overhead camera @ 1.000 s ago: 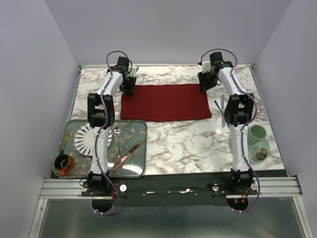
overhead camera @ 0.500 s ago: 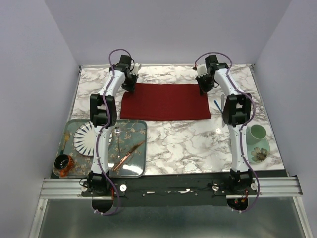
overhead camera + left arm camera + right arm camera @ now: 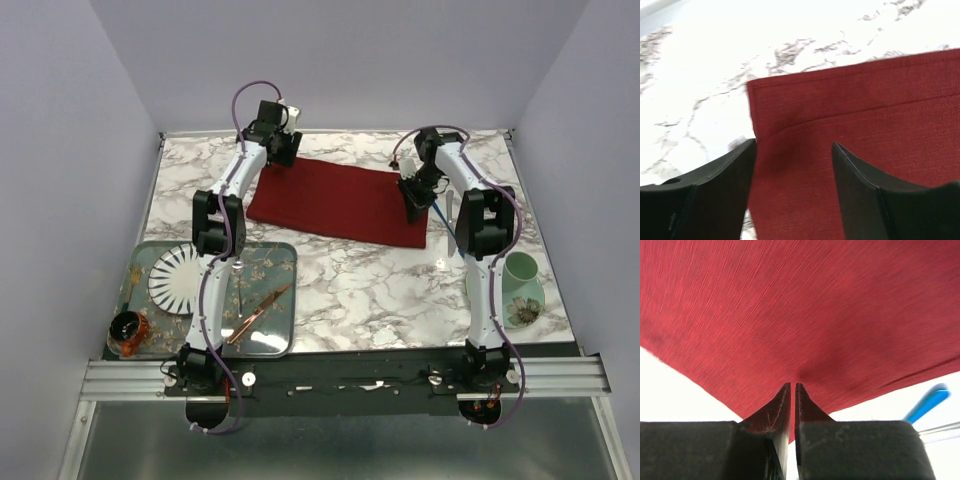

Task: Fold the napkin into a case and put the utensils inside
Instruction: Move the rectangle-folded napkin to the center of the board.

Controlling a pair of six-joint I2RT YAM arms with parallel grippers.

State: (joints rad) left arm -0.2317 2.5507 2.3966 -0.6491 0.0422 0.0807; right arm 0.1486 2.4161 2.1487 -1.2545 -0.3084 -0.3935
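Observation:
The dark red napkin (image 3: pixel 345 200) lies folded into a long rectangle on the marble table, skewed, with its right end nearer to me. My left gripper (image 3: pixel 281 150) hovers open over its far left corner; in the left wrist view the cloth (image 3: pixel 865 120) shows between the spread fingers (image 3: pixel 725 185). My right gripper (image 3: pixel 415 198) is shut on the napkin's right part, and the cloth (image 3: pixel 790 305) lies smooth at the tips. A blue-handled fork (image 3: pixel 446 228) and a pale utensil (image 3: pixel 450 204) lie just right of the napkin; the blue handle (image 3: pixel 927 402) shows in the right wrist view.
A tray (image 3: pixel 290 300) at the near left holds a striped plate (image 3: pixel 178 277), a small spoon (image 3: pixel 237 275) and a copper knife (image 3: pixel 258 313). A brown jar (image 3: pixel 128 328) sits at its corner. A green cup (image 3: pixel 520 272) stands on a saucer at the near right.
The right gripper has moved nearer with the napkin's right end, skewing the cloth. The left arm has shifted right along the far edge, and its jaws stand open now.

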